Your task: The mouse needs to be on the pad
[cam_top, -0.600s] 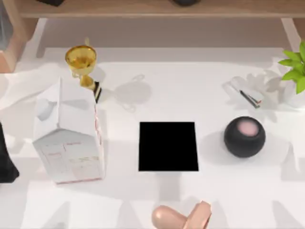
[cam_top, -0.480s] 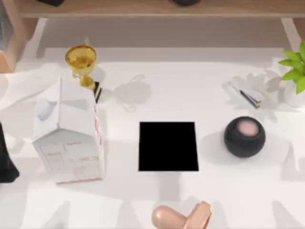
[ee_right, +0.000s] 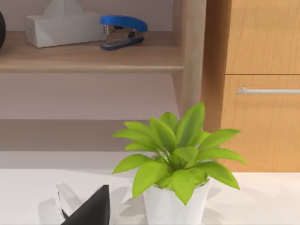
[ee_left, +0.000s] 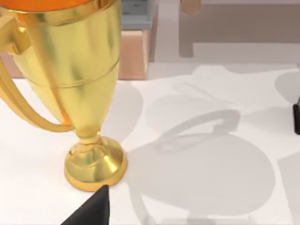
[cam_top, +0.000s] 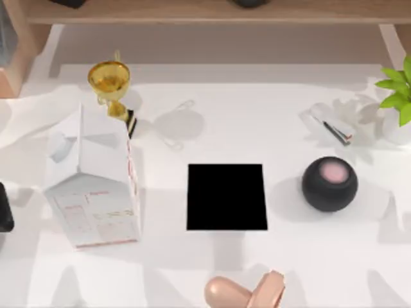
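Note:
The pad [cam_top: 227,196] is a flat black rectangle lying bare in the middle of the table. The mouse is hidden from every view. My left arm [cam_top: 3,208] is a dark shape at the table's left edge, beside the white carton [cam_top: 93,189]. A black tip of my left gripper [ee_left: 91,211] sits close in front of the gold trophy [ee_left: 79,93]. A black tip of my right gripper [ee_right: 91,208] faces the potted plant [ee_right: 176,164] at the table's far right.
A tall white carton stands left of the pad, with the gold trophy [cam_top: 110,83] behind it. A black ball with a pink spot [cam_top: 329,183] sits right of the pad. A peach rounded object [cam_top: 244,292] lies at the front edge. A small white item [cam_top: 332,125] lies near the plant [cam_top: 398,96].
My left arm has drawn back toward the left edge, so less of it shows. Pad, ball, carton and trophy have not moved.

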Robot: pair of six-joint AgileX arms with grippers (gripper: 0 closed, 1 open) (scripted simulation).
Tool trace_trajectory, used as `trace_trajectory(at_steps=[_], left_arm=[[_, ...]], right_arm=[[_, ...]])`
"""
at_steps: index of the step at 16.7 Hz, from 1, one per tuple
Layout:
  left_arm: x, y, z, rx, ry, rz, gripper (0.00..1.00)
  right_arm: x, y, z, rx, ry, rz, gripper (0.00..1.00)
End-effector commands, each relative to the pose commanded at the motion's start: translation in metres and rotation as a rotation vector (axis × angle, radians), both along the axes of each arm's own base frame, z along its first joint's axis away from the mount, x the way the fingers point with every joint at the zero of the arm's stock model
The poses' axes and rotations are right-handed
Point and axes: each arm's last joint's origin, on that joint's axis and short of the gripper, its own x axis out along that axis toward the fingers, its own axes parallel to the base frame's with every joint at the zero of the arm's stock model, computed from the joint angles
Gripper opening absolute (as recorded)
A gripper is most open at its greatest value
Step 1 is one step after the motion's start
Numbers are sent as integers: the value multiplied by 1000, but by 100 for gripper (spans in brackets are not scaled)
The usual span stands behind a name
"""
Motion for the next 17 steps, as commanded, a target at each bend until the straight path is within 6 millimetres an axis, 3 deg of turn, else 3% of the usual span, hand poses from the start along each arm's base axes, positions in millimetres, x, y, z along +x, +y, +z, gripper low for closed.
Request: trace_trajectory(at_steps=[4, 9, 13, 17], left_arm=[[38, 9, 10, -12, 425, 27, 100], [95, 26, 2, -51, 908, 44, 100], [129, 39, -2, -78, 1111, 46, 100], [147, 46, -4, -92, 1188, 46, 100]], right_arm=[[0, 0, 0, 0, 0, 0, 100], [0, 0, 0, 0, 0, 0, 100], [0, 0, 0, 0, 0, 0, 100], [0, 0, 0, 0, 0, 0, 100]])
